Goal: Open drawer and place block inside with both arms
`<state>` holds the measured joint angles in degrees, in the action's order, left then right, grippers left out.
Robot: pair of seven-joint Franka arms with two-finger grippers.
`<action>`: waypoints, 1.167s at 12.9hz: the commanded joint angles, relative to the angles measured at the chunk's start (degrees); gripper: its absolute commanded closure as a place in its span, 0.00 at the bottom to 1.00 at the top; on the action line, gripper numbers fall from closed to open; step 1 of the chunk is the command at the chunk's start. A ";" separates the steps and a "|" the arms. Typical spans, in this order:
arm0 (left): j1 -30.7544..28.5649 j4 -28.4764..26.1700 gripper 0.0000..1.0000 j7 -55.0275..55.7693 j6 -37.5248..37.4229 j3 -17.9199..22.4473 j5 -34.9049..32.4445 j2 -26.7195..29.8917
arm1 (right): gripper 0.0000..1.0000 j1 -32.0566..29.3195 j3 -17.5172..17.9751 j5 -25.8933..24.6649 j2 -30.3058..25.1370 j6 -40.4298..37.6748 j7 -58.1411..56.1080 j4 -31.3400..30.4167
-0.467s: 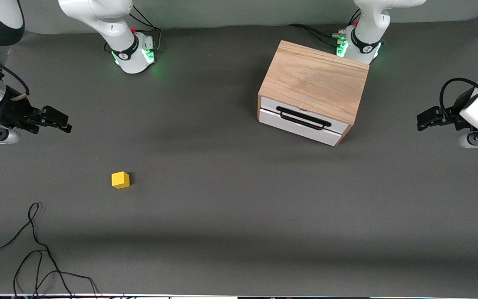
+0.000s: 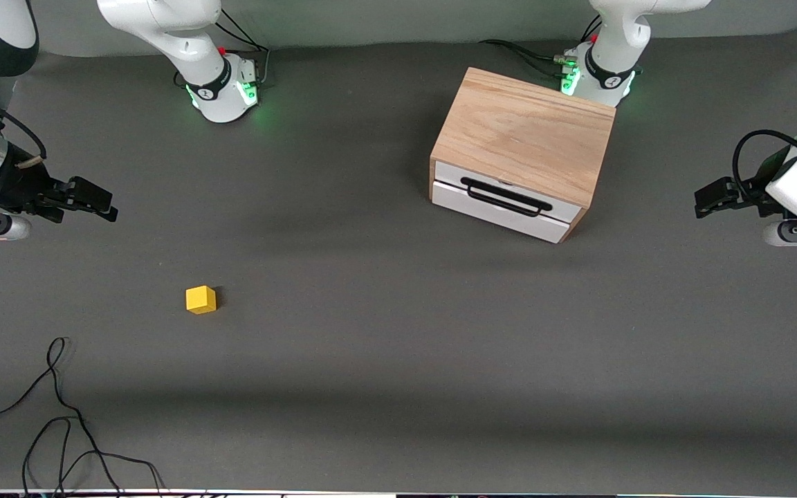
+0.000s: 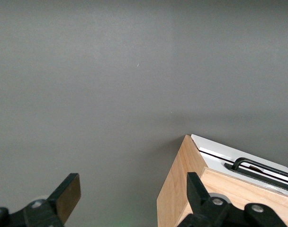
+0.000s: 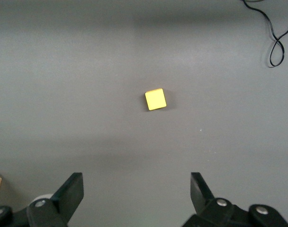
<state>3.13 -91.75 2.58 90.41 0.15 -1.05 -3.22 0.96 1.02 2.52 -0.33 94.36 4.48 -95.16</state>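
Observation:
The light oak cabinet (image 2: pixel 523 131) stands near the left arm's base, its white-fronted drawer (image 2: pixel 495 211) shut, with the black bar handle (image 2: pixel 506 197) across it. The yellow block (image 2: pixel 200 299) lies on the grey table toward the right arm's end. My right gripper (image 2: pixel 97 202) hangs open and empty at that end; in the right wrist view the right gripper (image 4: pixel 137 189) is apart from the block (image 4: pixel 155 99). My left gripper (image 2: pixel 710 197) hangs open and empty at the left arm's end, beside the cabinet. In the left wrist view the left gripper (image 3: pixel 133 191) sees the cabinet's side (image 3: pixel 175 194) and the handle (image 3: pixel 257 166).
A loose black cable (image 2: pixel 59 415) lies on the table near the front camera at the right arm's end; it also shows in the right wrist view (image 4: pixel 275 40). The two arm bases (image 2: pixel 222 90) stand along the table's edge farthest from the front camera.
The right gripper has stayed where it was. The block, the cabinet and the left gripper have stayed where they were.

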 commanded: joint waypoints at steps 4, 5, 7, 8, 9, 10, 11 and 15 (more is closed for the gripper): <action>4.95 -0.53 0.00 8.46 -0.50 -0.23 0.09 0.32 | 0.00 0.53 -0.32 -0.67 -0.28 -0.93 -0.17 0.85; 7.14 -0.62 0.00 12.59 -0.50 -0.24 0.17 0.06 | 0.00 0.53 -0.32 -0.76 -0.20 -0.93 -0.17 0.94; 12.05 -0.53 0.00 28.18 -0.32 -0.24 1.48 -0.55 | 0.00 0.53 -0.32 -1.02 -0.11 -0.93 -0.26 0.94; 14.25 -0.44 0.00 37.06 0.29 -0.24 3.23 -1.25 | 0.00 0.53 -0.32 -1.03 -0.11 -0.93 -0.26 0.94; 16.54 -0.18 0.00 44.72 0.64 -0.24 3.60 -1.52 | 0.00 0.53 -0.32 -1.03 -0.02 -0.93 -0.26 0.59; 19.26 -0.09 0.00 50.62 1.08 -0.32 3.60 -1.87 | 0.00 0.53 -0.32 -1.03 0.24 -0.93 -0.26 0.41; 21.55 0.00 0.00 56.25 1.52 -0.24 3.69 -2.14 | 0.00 0.53 -0.32 -1.03 0.42 -0.93 -0.26 0.15; 28.51 1.92 0.00 83.31 3.19 -0.32 3.42 -5.20 | 0.00 0.53 -0.32 -1.03 1.65 -0.49 -0.35 -0.11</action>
<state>29.12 -92.12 74.95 93.48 -1.13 2.17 -6.30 1.01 1.02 2.52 0.93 94.03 4.48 -95.34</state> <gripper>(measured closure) 0.000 0.000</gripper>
